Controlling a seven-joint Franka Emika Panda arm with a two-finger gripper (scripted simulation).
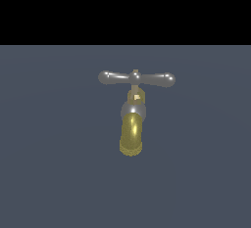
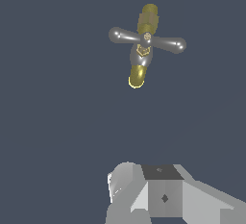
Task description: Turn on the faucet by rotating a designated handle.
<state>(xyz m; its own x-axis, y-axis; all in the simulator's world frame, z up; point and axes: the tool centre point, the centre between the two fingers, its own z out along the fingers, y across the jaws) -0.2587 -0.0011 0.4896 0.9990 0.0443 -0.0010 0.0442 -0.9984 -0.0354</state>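
Nearest to you in the wrist view is the grey body of the tool; only its blocky housing shows, so you cannot tell whether its jaws stand wide or narrow. It holds nothing that you can see, and it sits well apart from the tap. The exterior view does not show the tool at all.

Farther out, on the plain dark bench, stands the faucet, about the middle of the exterior view. Its brass-yellow spout curves down toward the near side, with the ribbed mouth lowest and nearest you. A silver collar rings the top of the spout.

Above the collar, on a short brass stem, sits the handle. Its long axis runs across the scene, from the exterior view's left to the exterior view's right, crosswise to the spout. Each tapering arm ends in a rounded knob. The right arm sits very slightly lower than the left.
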